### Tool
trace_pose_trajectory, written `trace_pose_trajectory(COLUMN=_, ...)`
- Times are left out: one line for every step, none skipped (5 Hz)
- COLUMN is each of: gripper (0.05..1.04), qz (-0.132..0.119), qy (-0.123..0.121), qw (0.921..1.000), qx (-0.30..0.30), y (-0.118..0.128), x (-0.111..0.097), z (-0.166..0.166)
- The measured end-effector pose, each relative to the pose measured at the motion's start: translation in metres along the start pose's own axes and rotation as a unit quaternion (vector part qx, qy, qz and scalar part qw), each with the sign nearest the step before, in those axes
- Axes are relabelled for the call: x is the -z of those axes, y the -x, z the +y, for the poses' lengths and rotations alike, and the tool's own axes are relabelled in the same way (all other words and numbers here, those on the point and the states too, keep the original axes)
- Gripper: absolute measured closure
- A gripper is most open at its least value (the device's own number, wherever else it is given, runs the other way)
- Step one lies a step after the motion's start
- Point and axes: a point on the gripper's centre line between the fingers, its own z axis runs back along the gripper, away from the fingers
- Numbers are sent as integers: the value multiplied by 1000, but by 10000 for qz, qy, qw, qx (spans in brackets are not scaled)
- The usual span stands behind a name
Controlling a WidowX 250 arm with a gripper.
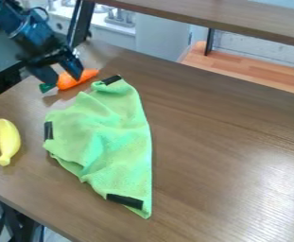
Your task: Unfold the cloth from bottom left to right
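Note:
The black gripper (64,78) is at the upper left, open, its two fingers spread above an orange toy carrot and up-left of the cloth, not touching the cloth. The green cloth (114,137) lies rumpled and folded left of the table's middle, with a long, fairly straight right edge and a pointed corner toward the bottom. Black patches mark it at the top corner (111,79), the left edge (48,130) and near the bottom corner (124,201).
The carrot (70,81) lies just beyond the cloth's top corner, under the gripper. A yellow toy banana (8,141) rests left of the cloth. The brown table (231,146) extends right; a raised shelf (237,21) crosses above its far edge.

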Motion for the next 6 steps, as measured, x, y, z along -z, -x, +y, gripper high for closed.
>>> trace_pose_trajectory(gripper=83, qz=231, qy=-541, qw=9981, qx=-189, y=5, x=-6, z=7)
trace_pose_trajectory(gripper=83, qz=343, qy=-580, qw=9970, qx=-370, y=10, x=-4, z=6)
trace_pose_trajectory(gripper=83, qz=461, qy=-614, qw=9960, qx=-455, y=31, x=9, z=10)
trace_pose_trajectory(gripper=83, qz=552, qy=-704, qw=9952, qx=-391, y=45, x=16, z=13)
trace_pose_trajectory(gripper=83, qz=566, qy=-885, qw=9940, qx=-292, y=47, x=17, z=19)
trace_pose_trajectory(gripper=83, qz=662, qy=-1111, qw=9915, qx=-138, y=48, x=19, z=19)
